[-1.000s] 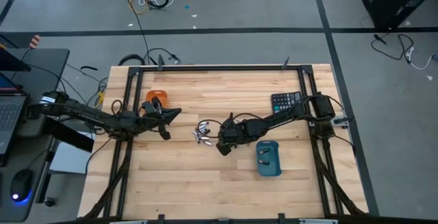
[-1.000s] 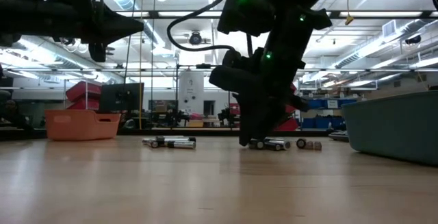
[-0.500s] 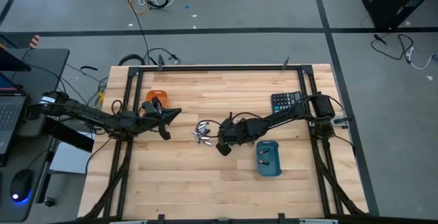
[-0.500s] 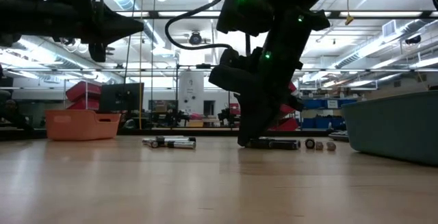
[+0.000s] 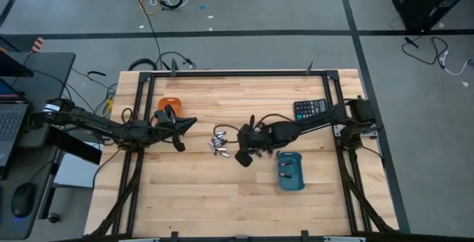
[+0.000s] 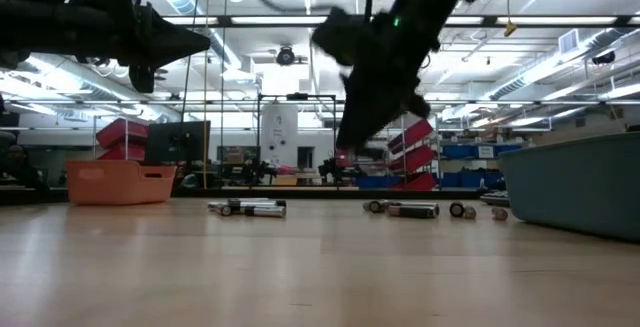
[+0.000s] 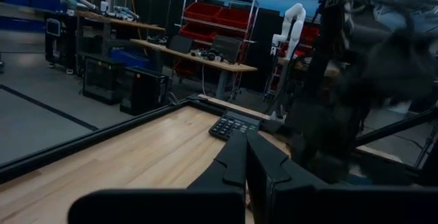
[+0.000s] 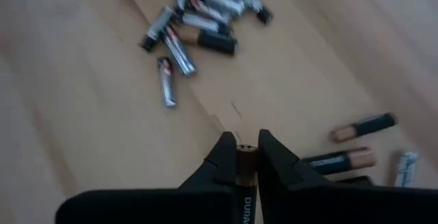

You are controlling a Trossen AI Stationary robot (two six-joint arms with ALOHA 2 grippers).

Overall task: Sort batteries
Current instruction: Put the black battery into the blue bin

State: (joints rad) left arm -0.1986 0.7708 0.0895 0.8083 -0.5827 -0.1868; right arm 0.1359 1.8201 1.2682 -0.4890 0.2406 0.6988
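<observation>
One battery [image 8: 245, 161] now rides clamped in the right claw [image 8: 246, 157], lifted off the worktop [image 5: 222, 190] above the loose batteries [image 8: 195, 25], ready for the blue tray [image 5: 290, 172]; left claw [image 7: 245, 157] hangs closed.

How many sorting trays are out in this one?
2. The orange tray sits on the left side, toward the far edge. The blue tray lies right of centre, nearer the front. The arms could hide little; no third tray shows.

"DUR" on held battery [image 8: 246, 183]
</observation>
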